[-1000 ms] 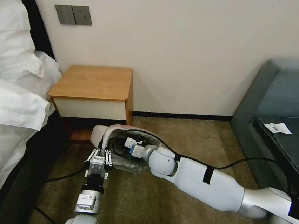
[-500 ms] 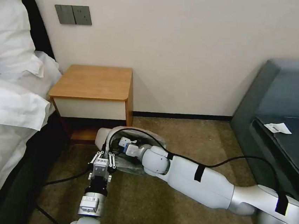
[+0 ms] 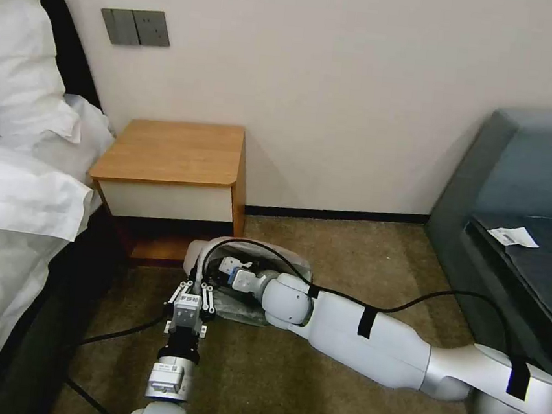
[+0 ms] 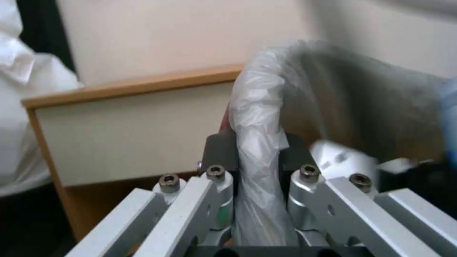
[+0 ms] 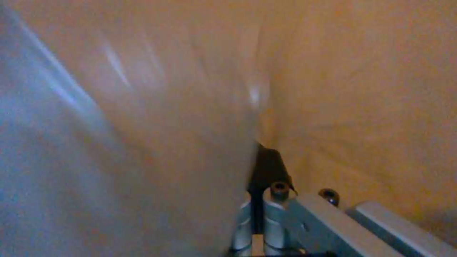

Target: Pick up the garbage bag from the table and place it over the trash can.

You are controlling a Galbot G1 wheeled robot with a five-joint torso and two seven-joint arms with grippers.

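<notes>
Compared with a second ago, the left end effector [image 3: 191,288] sits slightly lower and further right in the head view, and the garbage bag [image 3: 284,260] and trash can [image 3: 195,250] have shifted slightly right with it.

At lower centre-left of the head view, the left end effector is clenched on a bunched fold of the garbage bag [image 4: 259,142]; in the left wrist view the film runs up between its dark pads [image 4: 219,150]. A small label on its housing carries print too small to read.

The bag's long axis runs left to right across the carpet, draped over the trash can, its mouth toward the right arm.

To the right, the right end effector [image 3: 228,269] is buried inside the bag; in its wrist view, film [image 5: 142,107] presses against one dark pad [image 5: 267,167], but I cannot tell its grip.
</notes>
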